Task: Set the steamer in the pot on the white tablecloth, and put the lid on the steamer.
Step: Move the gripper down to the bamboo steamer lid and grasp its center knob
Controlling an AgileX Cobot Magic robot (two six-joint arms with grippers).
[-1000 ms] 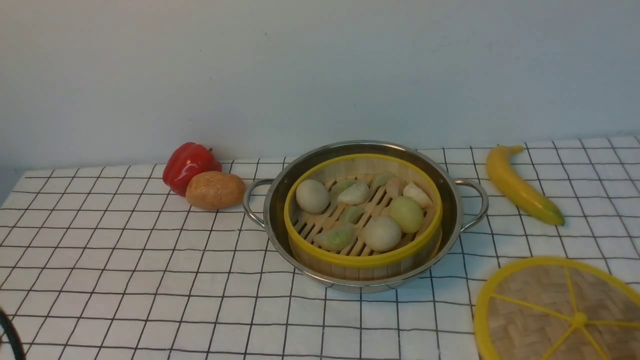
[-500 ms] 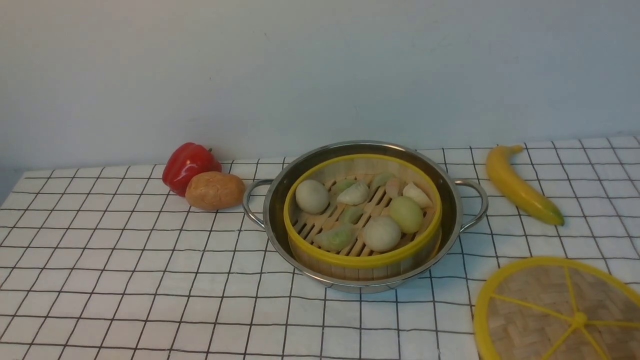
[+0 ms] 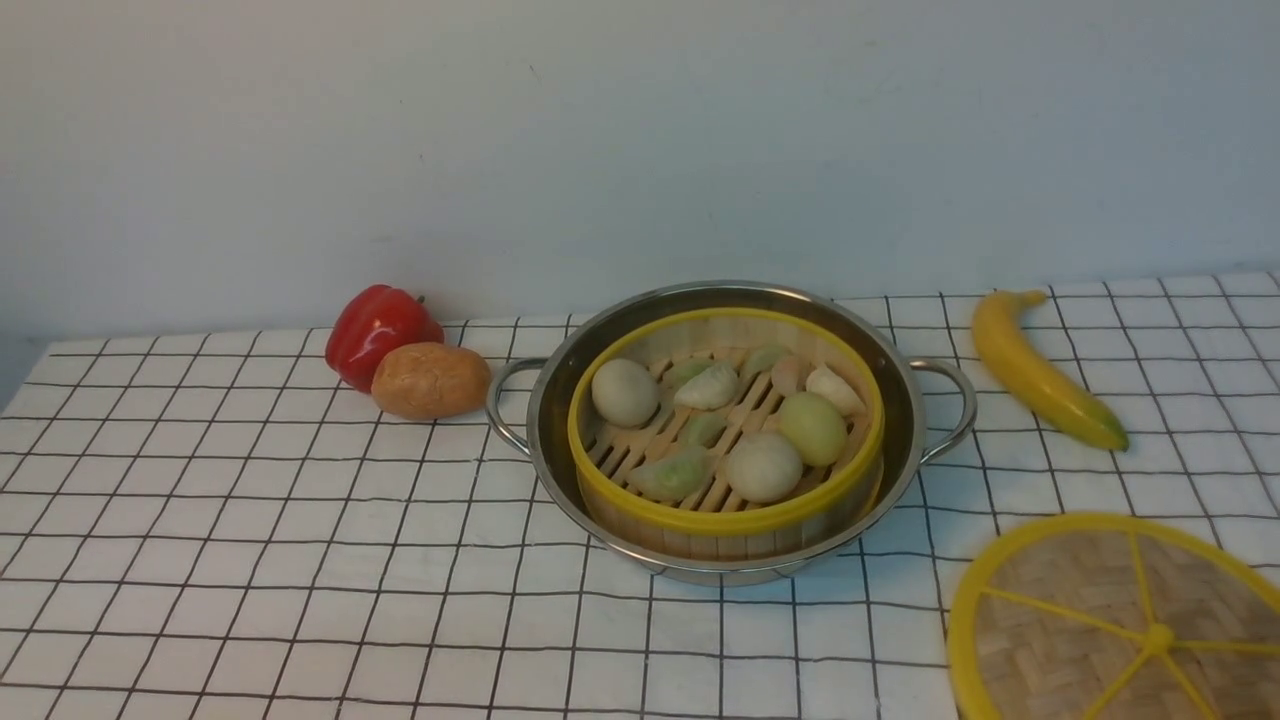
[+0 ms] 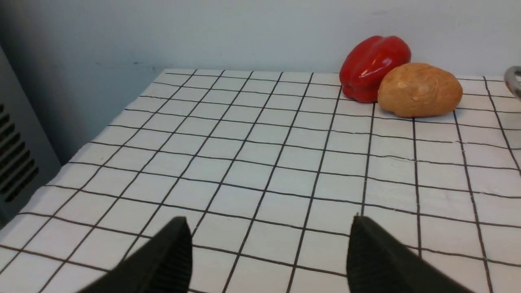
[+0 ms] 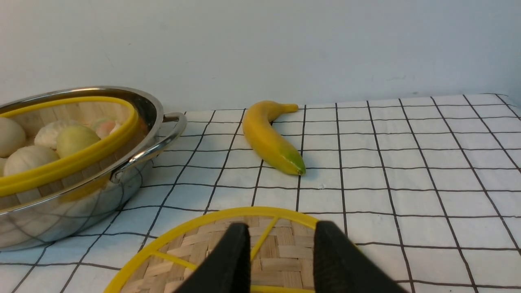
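Front: steamer (image 3: 725, 522) sits inside pot (image 3: 700, 293) on white tablecloth (image 3: 250, 520); lid (image 3: 1060, 620) lies flat on cloth at near right, apart from pot.
Left wrist: left gripper (image 4: 269, 221) spread wide, empty, over cloth.
Right wrist: right gripper (image 5: 281, 226) parted, grasping nothing, over lid.

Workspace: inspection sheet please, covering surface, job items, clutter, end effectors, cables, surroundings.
Surface: white tablecloth, black grid, lying flat.
Job's things: steamer sits inside the pot, with toy food in it; lid lies on the cloth at front right, not yet on the steamer.
Clutter: red pepper touching a brown potato-like item left of the pot; banana to its right.
End effectors: left end effector open over bare cloth; right end effector open over the lid.
Cables: nothing seen.
Surroundings: pale wall behind; grey vented panel beside the table edge.
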